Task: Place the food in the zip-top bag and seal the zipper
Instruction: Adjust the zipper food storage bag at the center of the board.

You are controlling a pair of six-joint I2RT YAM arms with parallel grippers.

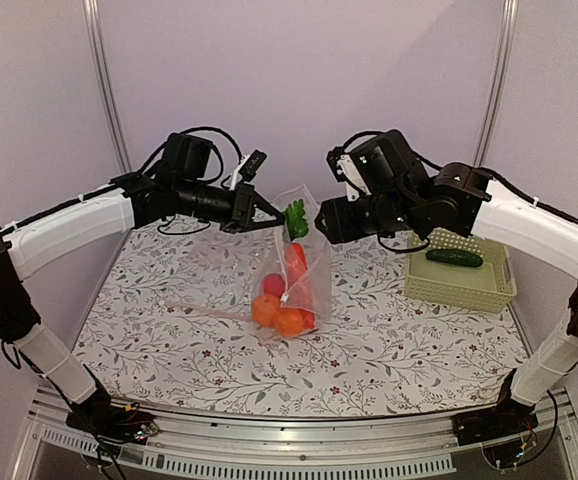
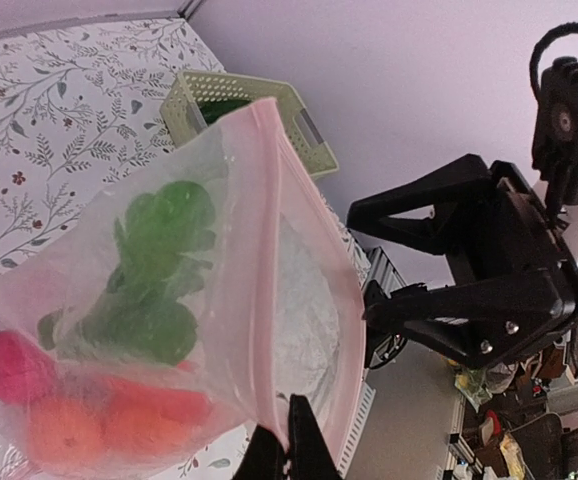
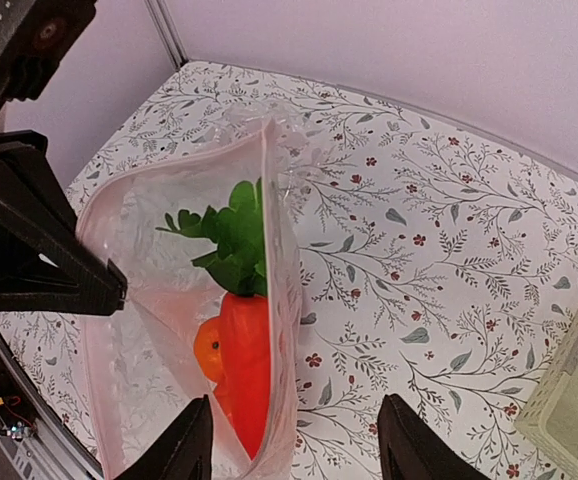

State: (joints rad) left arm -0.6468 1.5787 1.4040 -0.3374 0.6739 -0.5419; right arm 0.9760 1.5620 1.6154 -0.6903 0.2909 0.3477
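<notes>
The zip-top bag (image 1: 304, 275) hangs above the table, its mouth gaping. My left gripper (image 2: 287, 440) is shut on the pink zipper strip (image 2: 265, 250) at one end of the mouth. Inside lie two oranges (image 1: 279, 315), a small red fruit (image 1: 274, 284) and an orange carrot (image 3: 251, 350) with green leaves (image 3: 234, 235). My right gripper (image 3: 294, 450) is open and straddles the bag's other end, with the bag edge between its fingers but untouched. The dark green cucumber (image 1: 454, 257) lies in the basket, outside the bag.
A pale yellow-green lattice basket (image 1: 414, 285) stands at the right of the floral tablecloth. A pink strip-like shape (image 1: 209, 310) lies flat on the cloth left of the bag. Purple walls and metal posts close in the back.
</notes>
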